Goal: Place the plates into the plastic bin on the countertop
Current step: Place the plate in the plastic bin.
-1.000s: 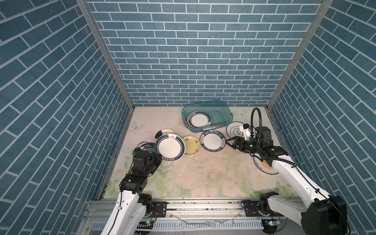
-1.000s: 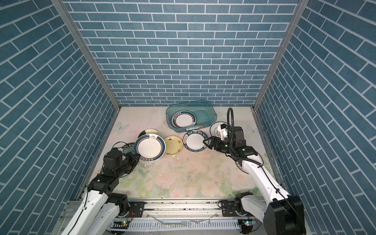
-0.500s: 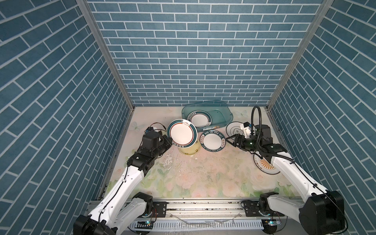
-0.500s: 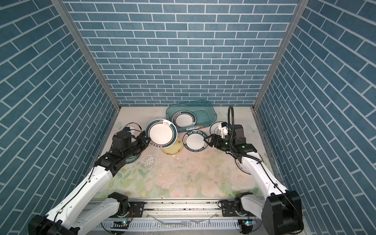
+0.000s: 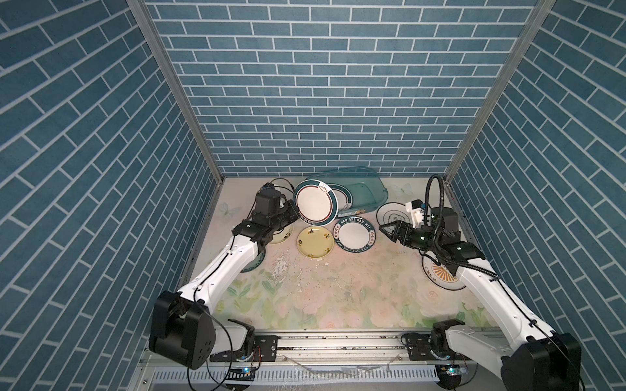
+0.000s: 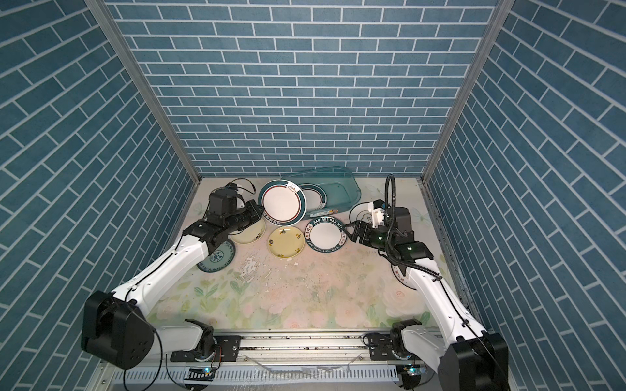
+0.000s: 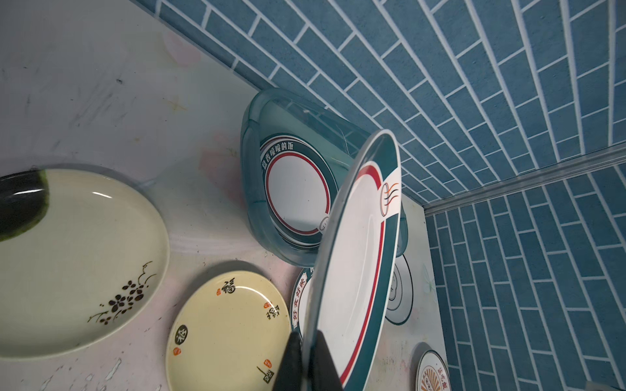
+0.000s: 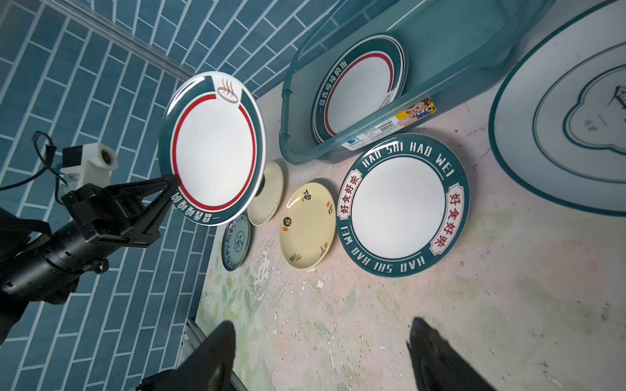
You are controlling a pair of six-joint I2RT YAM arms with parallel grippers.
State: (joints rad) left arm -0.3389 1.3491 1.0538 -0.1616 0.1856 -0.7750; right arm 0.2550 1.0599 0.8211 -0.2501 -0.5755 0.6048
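On your countertop [image 5: 338, 298] the plastic bin [image 5: 367, 191] sits at twelve o'clock, a stowed plate [image 5: 342, 199] inside. The green-rimmed plate [image 5: 315, 202] has risen from nine o'clock to the bin's rim, tilted, pinched edgewise by your left gripper [image 5: 297, 216]: release likely follows. Your right gripper [image 5: 385, 232] waits at three o'clock, spread wide, empty.

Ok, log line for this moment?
left gripper: shut on green-rimmed plate, off countertop, near plastic bin | right gripper: open, empty | plastic bin: matching plate inside

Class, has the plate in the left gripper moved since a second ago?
Yes. The held plate, pinched by the left gripper, has moved toward the plastic bin.
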